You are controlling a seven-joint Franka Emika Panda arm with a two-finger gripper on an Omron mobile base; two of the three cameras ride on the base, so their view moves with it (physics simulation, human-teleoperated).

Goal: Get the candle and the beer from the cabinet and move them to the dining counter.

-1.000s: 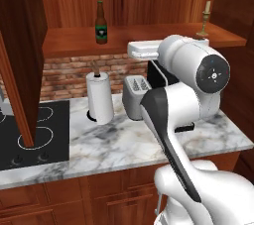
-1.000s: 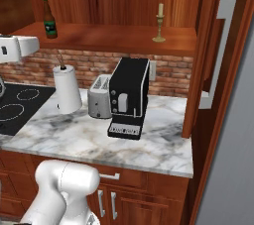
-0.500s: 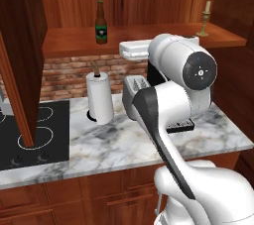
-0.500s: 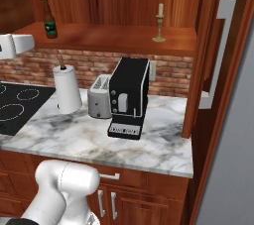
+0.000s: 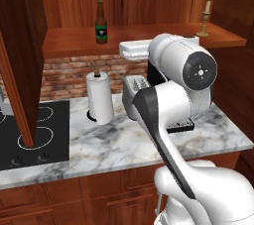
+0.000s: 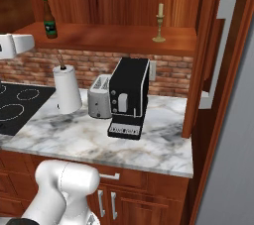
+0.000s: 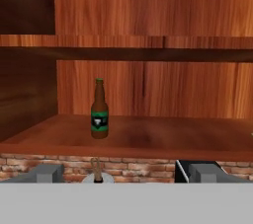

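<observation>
The beer (image 7: 99,110), a brown bottle with a green label, stands upright on the left part of the open cabinet's wooden shelf (image 5: 149,38). It appears too in the base views (image 5: 101,23) (image 6: 49,20). The candle (image 5: 204,20) (image 6: 159,23) stands in its brass stick at the shelf's right end. My gripper (image 7: 123,174) is open and holds nothing. It faces the shelf at about shelf height, some way in front of the bottle and slightly to its right. The white hand (image 5: 133,49) hangs in front of the shelf edge. The dining counter is out of view.
Below the shelf a marble counter (image 5: 114,140) carries a paper towel roll (image 5: 100,97), a toaster (image 6: 100,96), a black coffee machine (image 6: 128,97) and a black cooktop (image 5: 30,140). Open cabinet doors stand at the left (image 5: 20,45) and right (image 6: 218,50).
The hand and forearm have shifted a little to the left, toward the bottle's side of the shelf. The jaws have stayed open; bottle and candle have not moved.
</observation>
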